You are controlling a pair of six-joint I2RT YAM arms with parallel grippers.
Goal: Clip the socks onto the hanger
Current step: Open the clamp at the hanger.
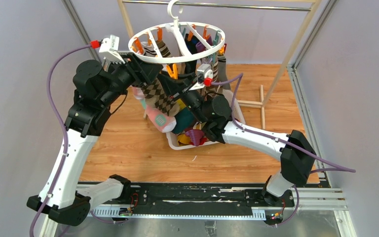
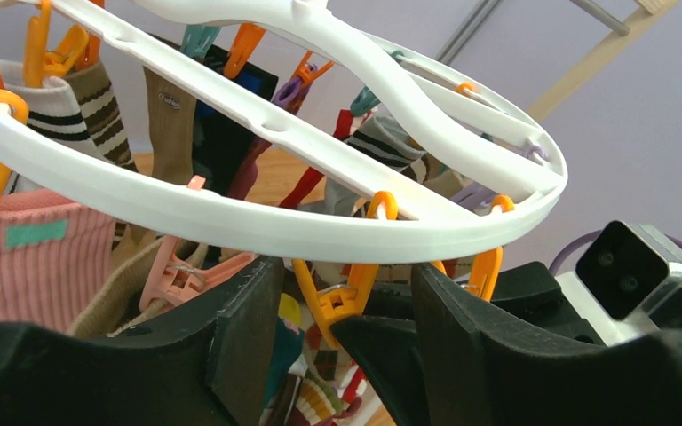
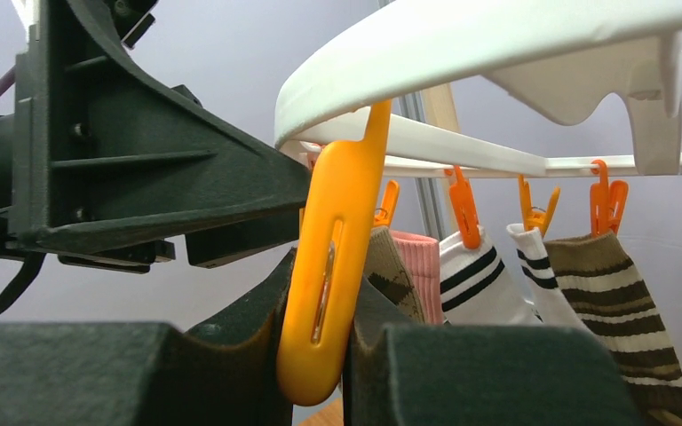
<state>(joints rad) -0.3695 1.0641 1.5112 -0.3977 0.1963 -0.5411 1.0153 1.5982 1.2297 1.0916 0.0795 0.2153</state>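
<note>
right gripper (image 3: 318,311) clamped on orange clip (image 3: 333,240) under hanger (image 3: 462,53) rim | left gripper (image 2: 346,275) apart, beside it | argyle sock (image 1: 159,96) dangles below rim | soft, floppy, prob best grabbed at cuff

Wooden plank table (image 1: 128,143) filling middle of scene, boards running left to right. White plastic basket (image 1: 180,146) sitting on it right of centre, far part lying hidden under arms. Wooden rack foot (image 1: 262,108) standing on far right part, near basket's far right corner, pale poles rising from it. Small white scrap (image 1: 194,158) lying just near of basket. Black rail (image 1: 192,197) running along table's near edge.
</note>
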